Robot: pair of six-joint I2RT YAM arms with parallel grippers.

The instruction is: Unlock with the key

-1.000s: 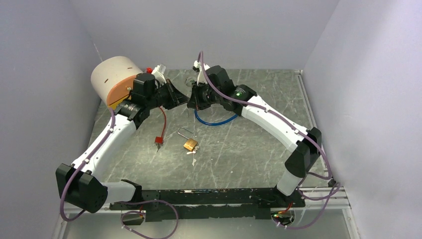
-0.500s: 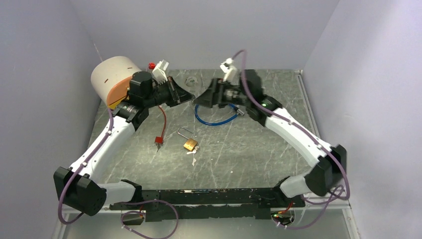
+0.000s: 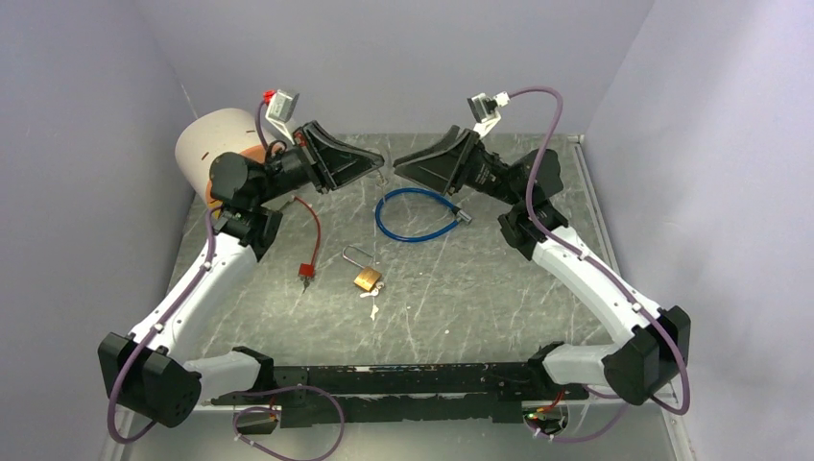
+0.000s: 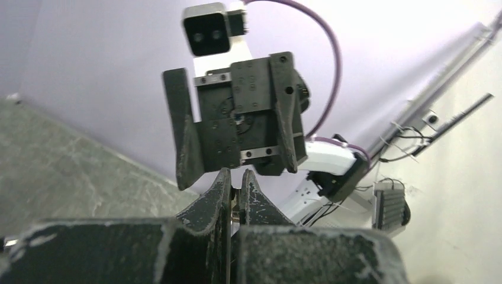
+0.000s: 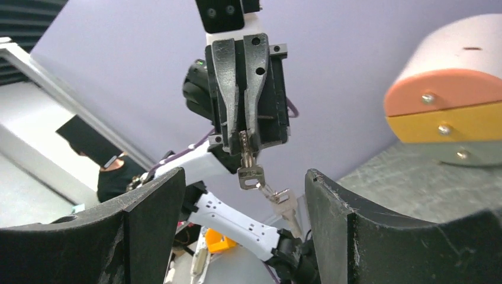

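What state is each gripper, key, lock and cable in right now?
Left gripper: shut on the key.
Key: clamped by its blade, second key dangling below.
Right gripper: open, empty.
Padlock: lying on the table, untouched; locked or not unclear.
Blue cable: looped on the table.

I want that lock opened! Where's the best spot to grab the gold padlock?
Probably the padlock body, pinched across its narrow sides from straight above: it lies flat on the table, and the thin shackle could slip. The open right end effector is free.
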